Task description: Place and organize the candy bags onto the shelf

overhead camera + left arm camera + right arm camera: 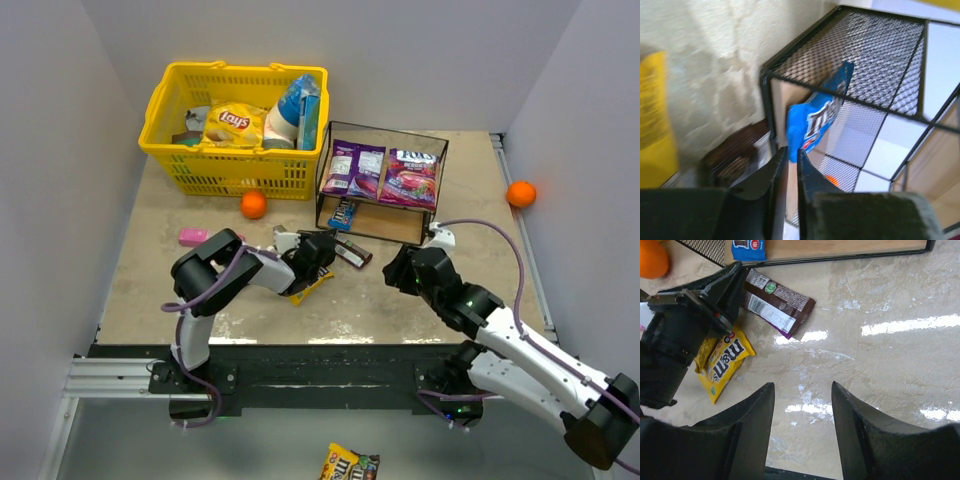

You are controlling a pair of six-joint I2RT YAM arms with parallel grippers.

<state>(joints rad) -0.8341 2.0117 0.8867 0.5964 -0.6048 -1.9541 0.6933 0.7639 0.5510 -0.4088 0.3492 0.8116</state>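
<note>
In the left wrist view, the yellow packet (pixel 655 125) is blurred and cut by the left edge, the brown packet (pixel 735 157) is too smeared to read, and it cannot be told whether the left gripper (pixel 792 150) pinches the lower corner of the blue packet (pixel 815 120). In the right wrist view, the top edge cuts off the blue packet and most of the shelf (pixel 840 246), while the left gripper hides part of the yellow packet. From above, the bottom edge crops a stray packet (pixel 350 465).
</note>
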